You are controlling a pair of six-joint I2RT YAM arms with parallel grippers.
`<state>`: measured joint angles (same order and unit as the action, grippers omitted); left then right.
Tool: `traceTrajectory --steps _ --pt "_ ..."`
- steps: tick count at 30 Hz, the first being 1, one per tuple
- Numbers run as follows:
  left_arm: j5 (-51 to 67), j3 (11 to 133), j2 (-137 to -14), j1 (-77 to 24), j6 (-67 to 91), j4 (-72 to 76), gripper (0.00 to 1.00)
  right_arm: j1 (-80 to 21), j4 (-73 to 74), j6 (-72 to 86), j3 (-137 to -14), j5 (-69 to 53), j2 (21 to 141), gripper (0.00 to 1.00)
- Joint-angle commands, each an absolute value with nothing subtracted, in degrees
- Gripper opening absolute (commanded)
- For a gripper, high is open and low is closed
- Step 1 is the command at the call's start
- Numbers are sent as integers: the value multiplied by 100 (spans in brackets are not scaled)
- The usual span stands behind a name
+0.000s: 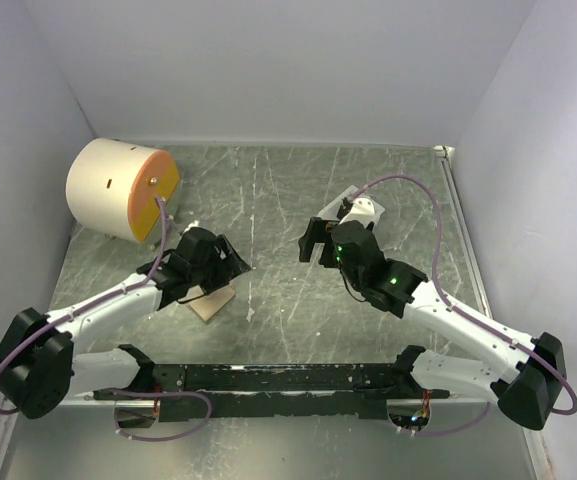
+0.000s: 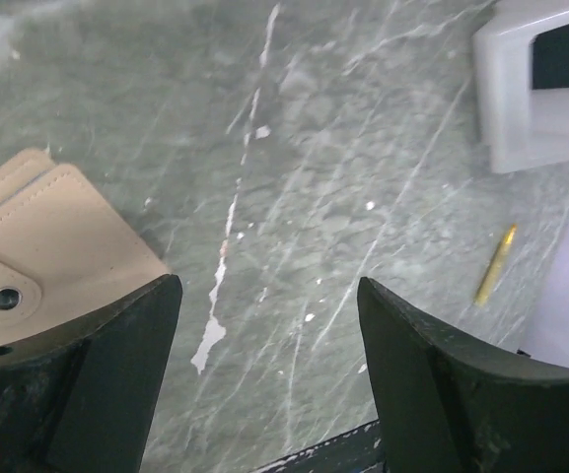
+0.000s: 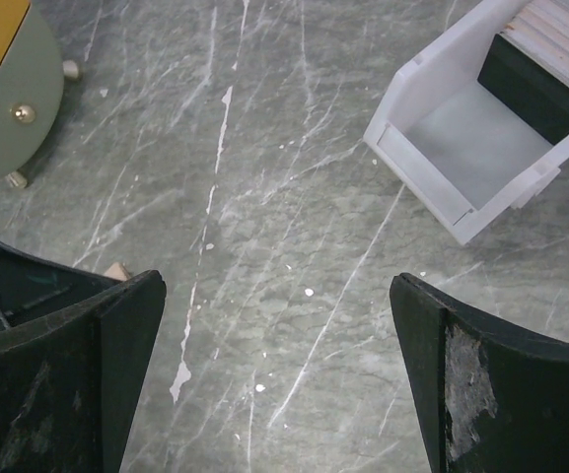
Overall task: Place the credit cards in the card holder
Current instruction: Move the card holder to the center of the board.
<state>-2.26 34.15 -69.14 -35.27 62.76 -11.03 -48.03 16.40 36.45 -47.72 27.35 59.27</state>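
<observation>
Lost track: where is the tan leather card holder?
Top view, left side: the card holder lies beside the left gripper, in front of the cream cylinder.

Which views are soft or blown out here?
Top external: even, diffuse light, soft shadows, sharp overall. Left wrist: white tray nearly blown out, left claw fingers soft near the lens. Right wrist: marbled tabletop crisp, no glare.

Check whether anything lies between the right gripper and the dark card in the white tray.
Nothing visible does. In the right wrist view only tabletop lies between the open right gripper and the white tray. The dark card sits inside, at the tray's far end, enclosed by its walls.
</observation>
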Motion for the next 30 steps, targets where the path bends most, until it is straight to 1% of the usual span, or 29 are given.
traceTrajectory --steps 1,4,7,9,12,14,15,17,21,30 --pt "-619 3716 -6501 -3577 5794 -1445 82 -4827 1625 3684 -4833 2512 5959 99" --pt "-1231 3684 -6090 -3576 5685 -1996 77 -4826 1398 3624 -4726 2124 6029 96" --pt "-1765 3558 -5654 -3560 5713 -2606 73 -4831 1100 3596 -4649 1598 6199 88" --pt "-1910 3475 -5395 -3544 5748 -2932 70 -4830 951 3621 -4624 1322 6389 80" --pt "-2176 3313 -5087 -3529 6006 -3463 67 -4827 806 3615 -4696 980 6681 61" --pt "-2311 3225 -4938 -3505 6202 -3836 67 -4826 827 3612 -4828 911 6842 57" --pt "-2352 3181 -4884 -3492 6293 -3972 69 -4825 864 3620 -4894 923 6915 55" --pt "-2365 3093 -4781 -3460 6401 -4132 69 -4830 933 3609 -4982 951 6999 52" --pt "-2332 2831 -4620 -3405 6624 -4145 69 -4833 900 3585 -4969 937 7000 51" --pt "-1635 2383 -5019 -3289 6408 -3068 65 -4826 902 3511 -4889 940 6864 51"
